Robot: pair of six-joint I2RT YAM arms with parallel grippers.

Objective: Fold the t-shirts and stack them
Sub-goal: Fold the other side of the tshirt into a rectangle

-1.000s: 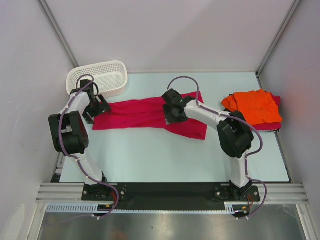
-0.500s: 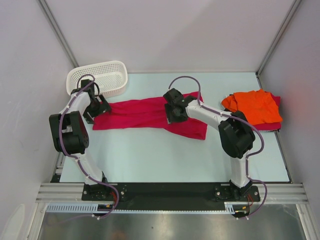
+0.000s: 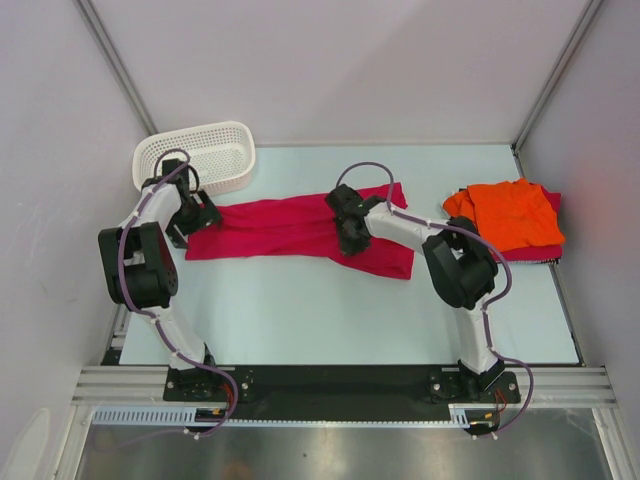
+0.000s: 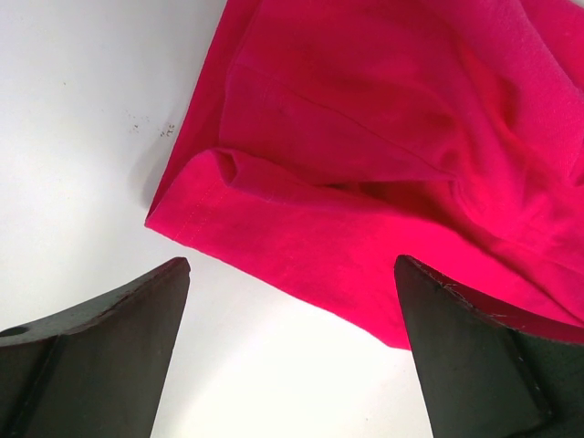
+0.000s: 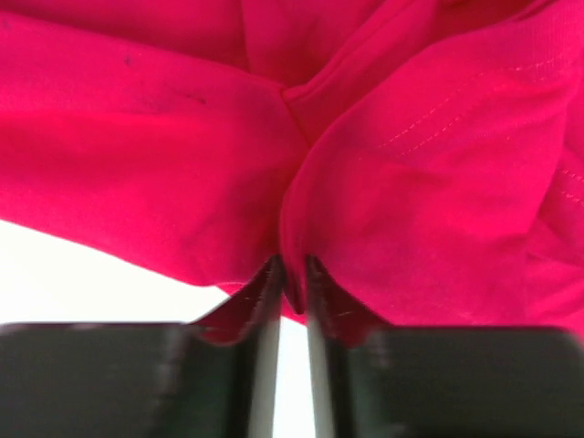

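Observation:
A crimson t-shirt [image 3: 270,226] lies stretched across the middle of the table. My right gripper [image 3: 350,238] is down on its right part. In the right wrist view the gripper [image 5: 292,274] is shut on a raised fold of this shirt [image 5: 411,182] near its front edge. My left gripper [image 3: 190,224] sits at the shirt's left end. Seen from the left wrist, it [image 4: 292,265] stands wide open over the hem corner [image 4: 365,137], holding nothing. At the right, an orange t-shirt [image 3: 510,212] lies folded on another crimson one [image 3: 545,251].
A white mesh basket [image 3: 200,155] stands at the back left, just behind the left gripper. White walls and metal frame posts close in the table on three sides. The arm bases sit on the black rail at the near edge.
The right gripper has closed from partly open onto a fold of the crimson shirt, and its arm has lowered slightly. The left arm has not moved.

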